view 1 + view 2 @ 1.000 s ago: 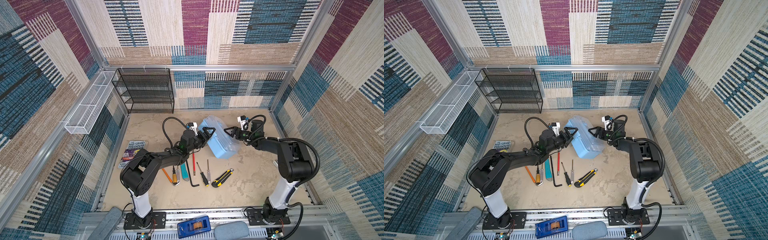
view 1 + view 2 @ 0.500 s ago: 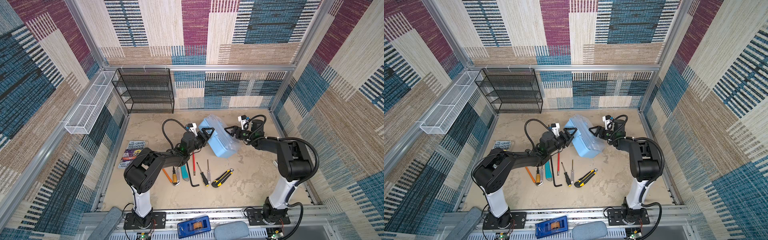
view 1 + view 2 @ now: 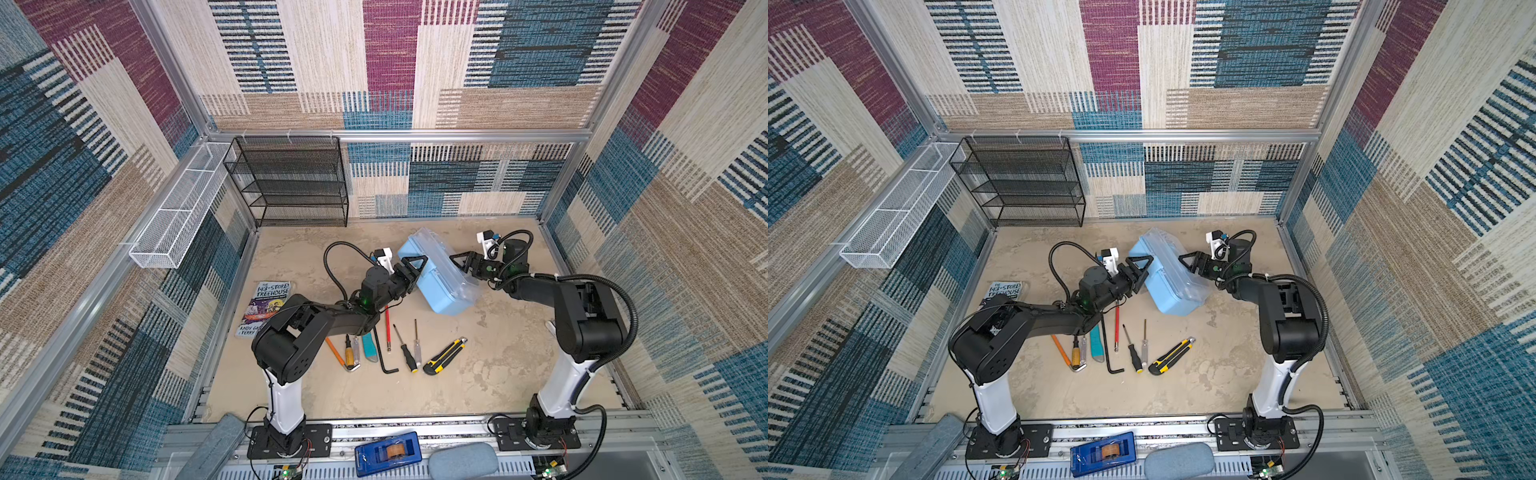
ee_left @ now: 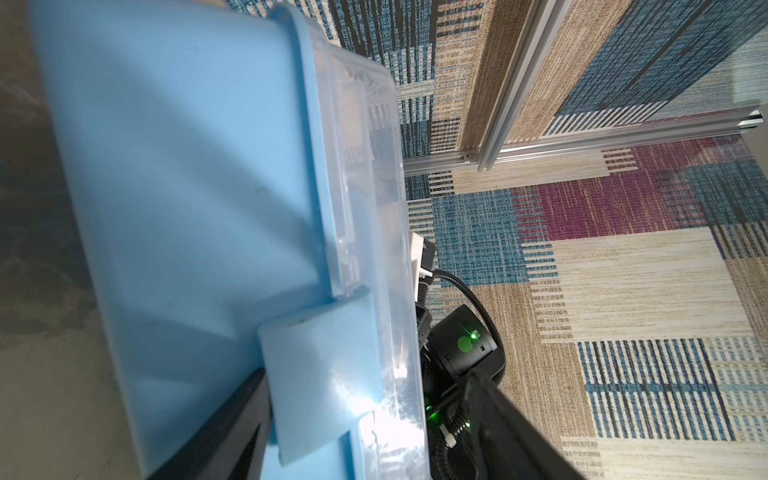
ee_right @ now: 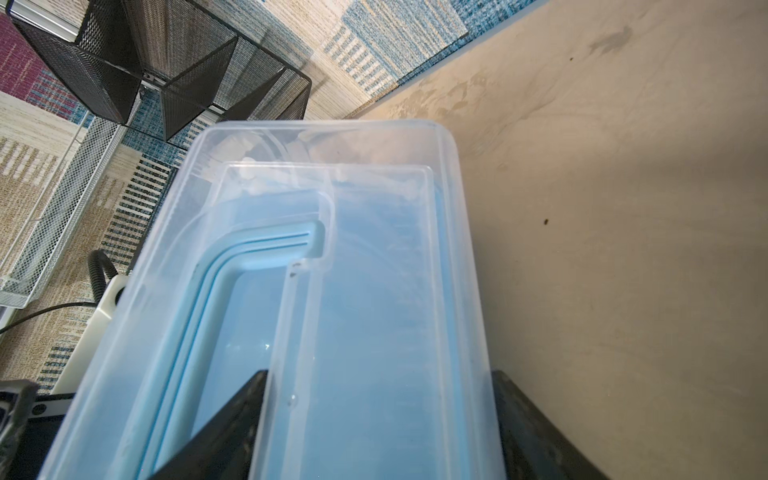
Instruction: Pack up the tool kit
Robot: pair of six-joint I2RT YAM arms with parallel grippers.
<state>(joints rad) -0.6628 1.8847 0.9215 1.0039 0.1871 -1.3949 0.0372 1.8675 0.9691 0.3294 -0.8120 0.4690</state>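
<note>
The step in hand seems to be the opening of the pale blue case (image 3: 440, 286), which lies on the surface (image 3: 498, 365) with its clear lid (image 5: 374, 291) shut. The left gripper (image 3: 415, 272) is at one long side of the case, its fingers (image 4: 232, 415) wide astride the blue latch (image 4: 320, 374). The right gripper (image 3: 462, 266) is at the opposite side, fingers (image 5: 224, 428) wide over the lid.

Next, the left fingers probably must close on the latch and pull it off the lid.

The red screwdriver (image 3: 387, 328), hex key (image 3: 384, 353) and utility knife (image 3: 444, 356) wait near the case, on the side towards the arm bases. The left arm covers part of them. Whether any finger really presses the case cannot be told, but the blue inside shows through the lid.
</note>
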